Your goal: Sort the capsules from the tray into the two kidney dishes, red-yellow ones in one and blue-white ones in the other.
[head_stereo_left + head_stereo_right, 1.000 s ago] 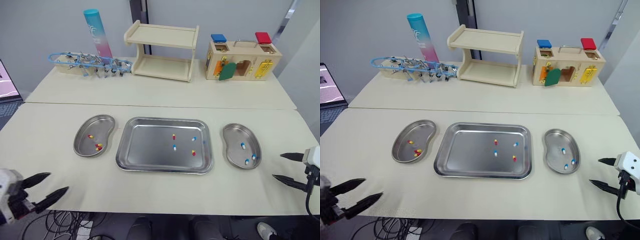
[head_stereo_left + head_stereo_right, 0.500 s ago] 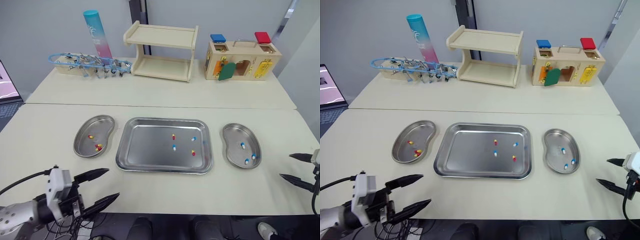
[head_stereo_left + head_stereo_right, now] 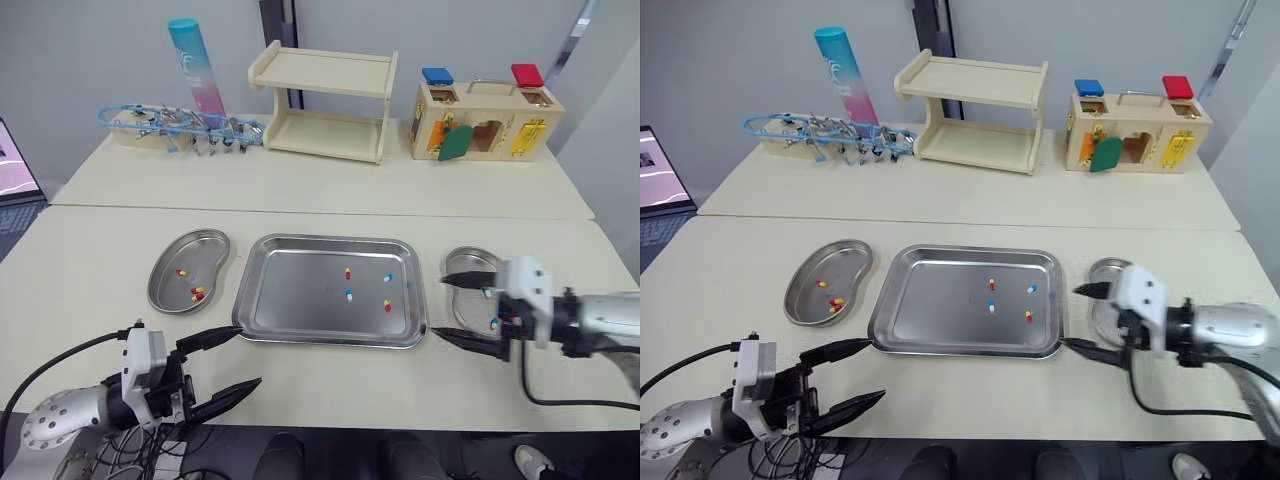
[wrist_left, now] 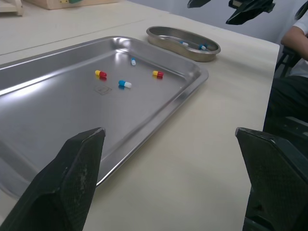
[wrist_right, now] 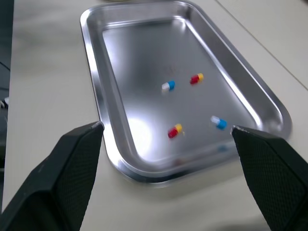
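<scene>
Now my right tool [image 3: 437, 306] has swung in from the bench [image 3: 330, 385] edge to the right kidney dish [image 3: 470, 260], left tool [image 3: 249, 355] at the tray [image 3: 300, 336] corner. Both wide, empty. Four capsules [image 3: 348, 294] still in tray, so picking is next.

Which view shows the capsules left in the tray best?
Right wrist view: all four capsules lie close in the tray, colours distinct. Left wrist view shows them from a low angle; the eye views show them far off.

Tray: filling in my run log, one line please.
tray: four capsules inside | left gripper: open, empty | right gripper: open, empty
</scene>
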